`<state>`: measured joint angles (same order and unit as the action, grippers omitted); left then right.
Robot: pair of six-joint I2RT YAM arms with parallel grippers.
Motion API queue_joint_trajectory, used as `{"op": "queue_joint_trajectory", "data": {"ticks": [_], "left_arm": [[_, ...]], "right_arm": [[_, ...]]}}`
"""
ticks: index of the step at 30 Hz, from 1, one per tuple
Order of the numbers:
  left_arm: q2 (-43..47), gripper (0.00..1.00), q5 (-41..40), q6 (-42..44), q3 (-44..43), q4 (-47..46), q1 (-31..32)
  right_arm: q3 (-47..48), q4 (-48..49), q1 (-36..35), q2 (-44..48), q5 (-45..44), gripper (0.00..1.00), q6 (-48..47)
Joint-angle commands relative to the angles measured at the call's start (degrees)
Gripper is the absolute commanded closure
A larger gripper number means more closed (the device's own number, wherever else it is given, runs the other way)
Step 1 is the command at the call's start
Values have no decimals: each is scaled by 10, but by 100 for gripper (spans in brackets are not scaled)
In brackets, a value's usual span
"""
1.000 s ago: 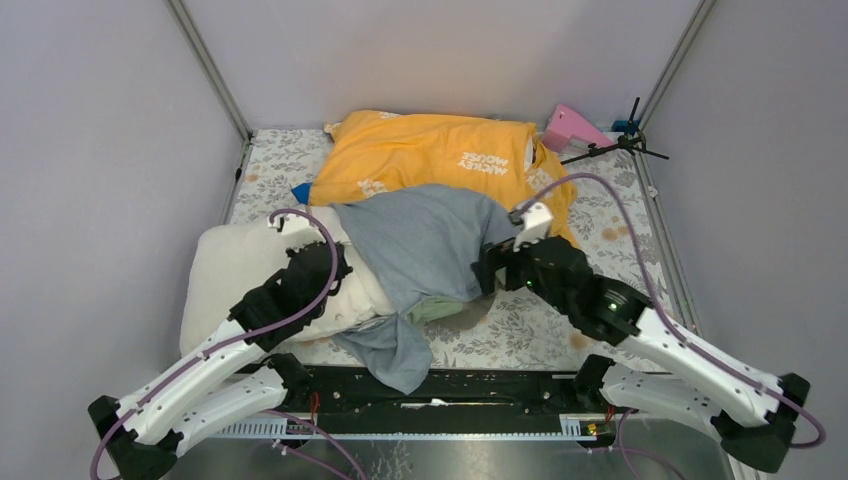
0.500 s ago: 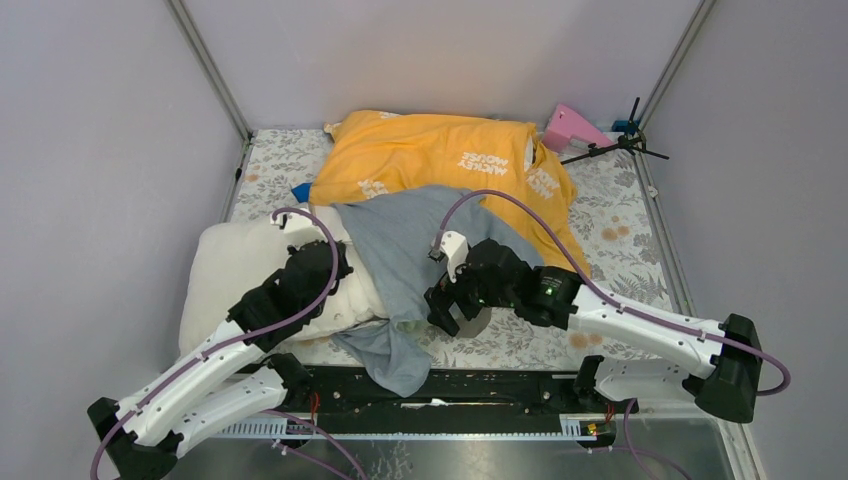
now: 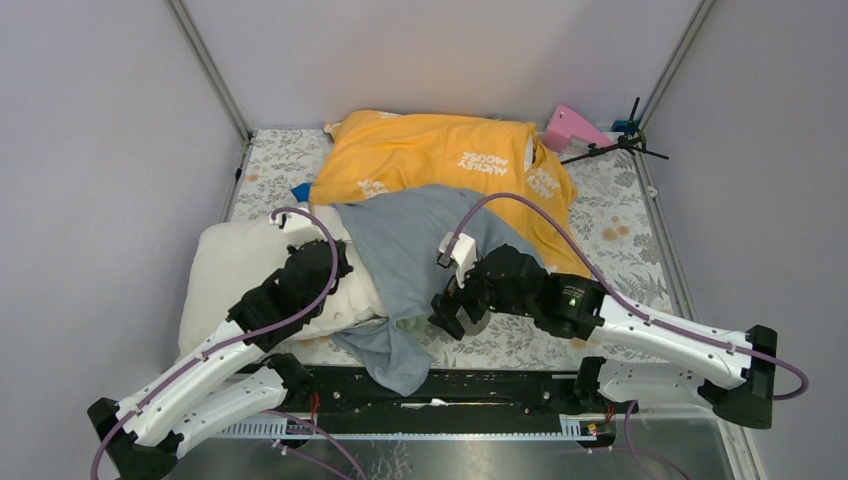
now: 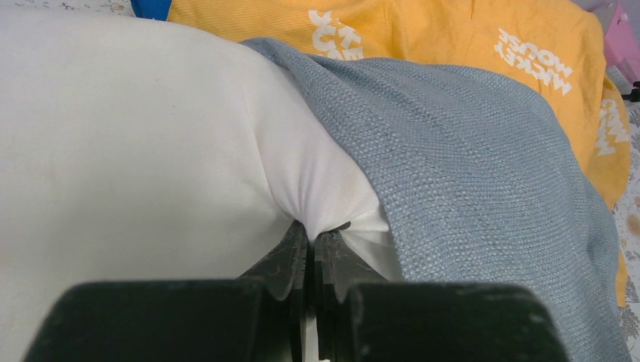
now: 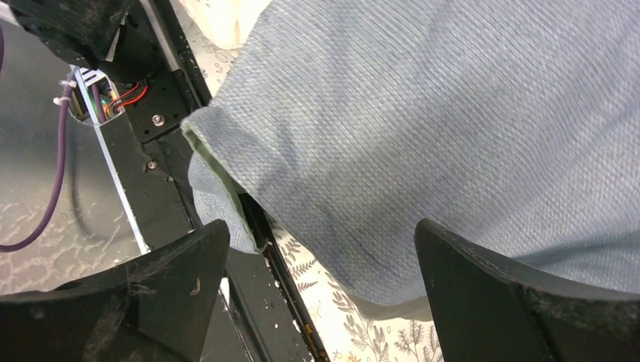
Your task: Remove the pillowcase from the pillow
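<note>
Pillow [image 4: 136,136] in left hand [image 4: 313,235] — pillowcase [image 4: 468,166] half-off

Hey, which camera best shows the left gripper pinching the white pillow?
The left wrist view: the left gripper, shut, bunches the white pillow fabric right beside the pillowcase edge. The top view hides the pinch under the left arm; the right wrist view shows pillowcase but not the pinch.
</note>
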<state>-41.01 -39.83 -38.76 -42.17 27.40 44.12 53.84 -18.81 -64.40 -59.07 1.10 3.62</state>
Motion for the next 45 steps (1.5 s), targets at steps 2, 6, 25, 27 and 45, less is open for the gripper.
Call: {"op": "queue_joint_trajectory", "data": {"ticks": [2,6,25,27,45], "left_arm": [[6,100,-12,-5,-12,-82,-2],[7,100,-11,-7,-12,-79,-2],[37,100,-36,-12,-15,-53,-2],[40,100,-43,-16,-20,-41,-2],[160,100,-207,-84,-71,134,-2]], "right_arm": [[53,15,-43,-38,-33,0,-56],[63,29,-68,-79,-54,0,-71],[-53,79,-67,67,-542,100,26],[-67,72,-58,95,-584,100,31],[-66,-67,82,207,-663,100,196]]}}
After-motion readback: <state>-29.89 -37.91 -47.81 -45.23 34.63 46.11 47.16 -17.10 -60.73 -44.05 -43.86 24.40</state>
